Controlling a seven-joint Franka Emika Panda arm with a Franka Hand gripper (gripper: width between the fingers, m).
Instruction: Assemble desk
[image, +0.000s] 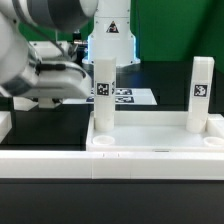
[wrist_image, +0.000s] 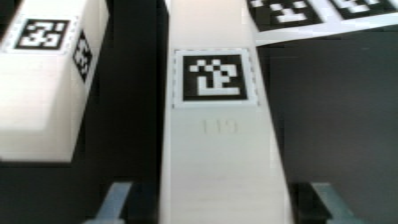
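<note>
1. Nearest the exterior camera, a long low white rail (image: 110, 168) ran across the black table (image: 40, 205) from that view's left to its right
2. Just behind the rail lay the desk top (image: 150, 137), a rimmed white tray; whether the two touched could not be told
3. One upright leg (image: 105, 95) stood in the desk top by its edge on the exterior view's left, with a tag facing the camera. The other upright leg (image: 201, 92) stood toward the edge on the exterior view's right, well apart from the first
4. Further back on the exterior view's left, the arm (image: 40, 70) hung low over the table, blurred
5. In the wrist view the gripper (wrist_image: 217, 200) held a leg (wrist_image: 217, 130) just above the table, tag upward, with one of the fingers (wrist_image: 116, 200) along each long side
6. A second leg (wrist_image: 45, 95) lay just beside the held leg, parallel to it, with a strip of bare table between them
7. Farthest off, the marker board (wrist_image: 329, 20) lay flat on the table past the held leg's far end
</note>
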